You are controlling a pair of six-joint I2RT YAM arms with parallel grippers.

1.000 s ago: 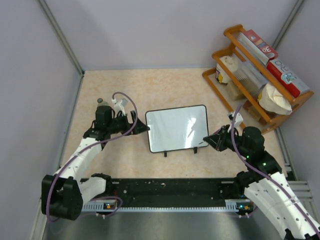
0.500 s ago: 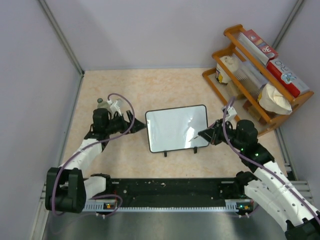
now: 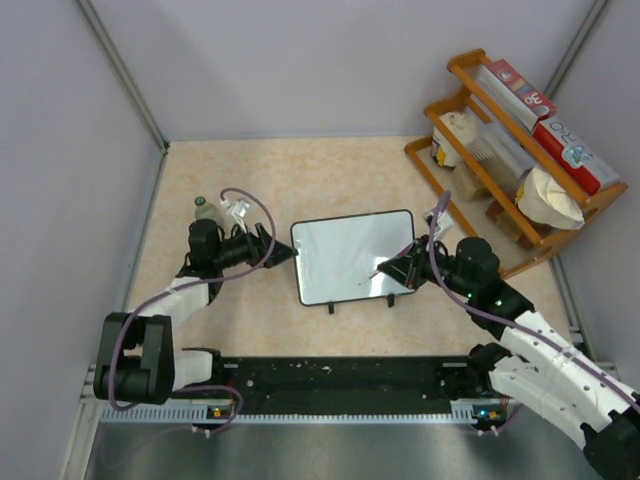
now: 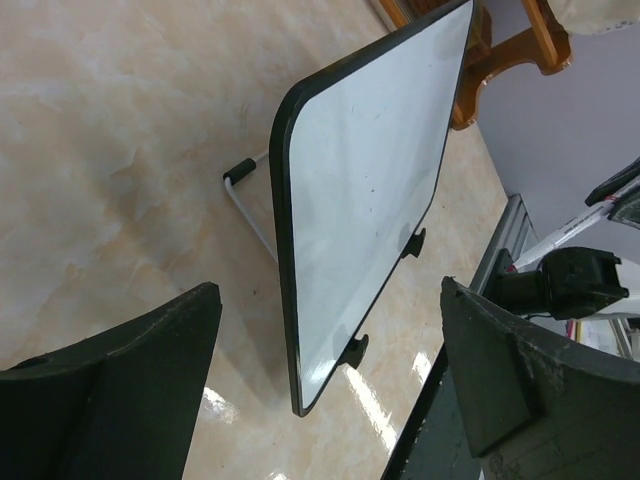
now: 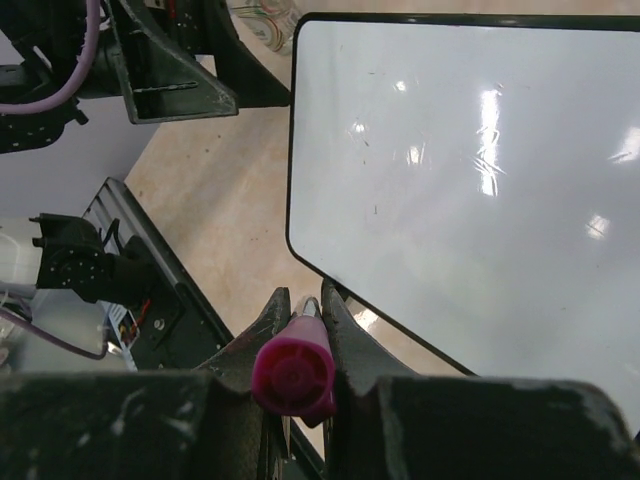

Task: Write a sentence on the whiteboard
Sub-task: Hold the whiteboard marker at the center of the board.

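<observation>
My right claw is clamped on the marker; left claw gapes wide, empty. Whiteboard isn't braced, so marker pressure could shove it back.

Beige marble-look table with plain grey walls around it. Back right there's a wooden rack stuffed with red boxes and some white papery bowl things. A small bottle sits on the left, and a black rail runs along the near edge. There's a pink-ended marker too.
</observation>
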